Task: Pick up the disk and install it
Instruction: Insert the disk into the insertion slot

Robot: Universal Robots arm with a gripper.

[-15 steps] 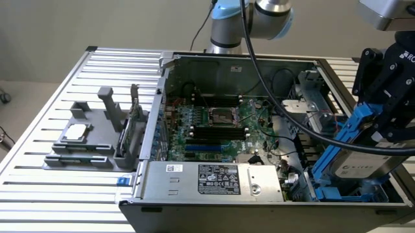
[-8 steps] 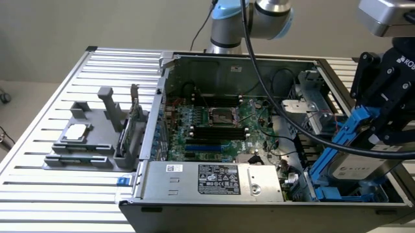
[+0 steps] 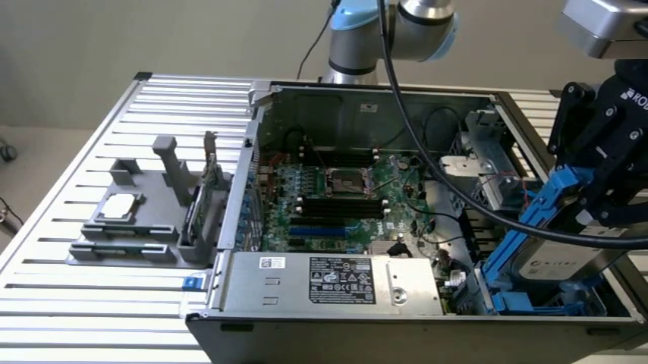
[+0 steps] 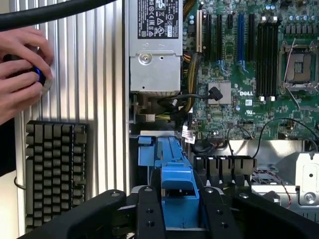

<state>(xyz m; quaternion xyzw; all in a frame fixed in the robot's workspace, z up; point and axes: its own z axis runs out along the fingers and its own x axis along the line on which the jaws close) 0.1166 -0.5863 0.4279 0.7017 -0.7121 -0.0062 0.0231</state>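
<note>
The disk (image 3: 559,262), a silver-grey drive with a white label in a blue carrier (image 3: 536,208), hangs tilted over the drive bay at the exterior view's right end of the open computer case (image 3: 303,318). Its lower end sits low inside the bay among blue rails. My gripper (image 3: 602,208) is above it, shut on the carrier's upper end. In the wrist view the black fingers (image 4: 149,214) flank the blue carrier (image 4: 178,181), with my gripper (image 4: 180,211) clamped on it above the bay.
A silver power-supply box (image 3: 339,280) lies along the case's near side, beside the motherboard (image 3: 344,189). A grey fixture (image 3: 127,227) holds a small chip on the slatted table. A black cable (image 3: 426,144) crosses the case. A person's hand (image 4: 20,69) and a keyboard (image 4: 52,169) lie outside the case.
</note>
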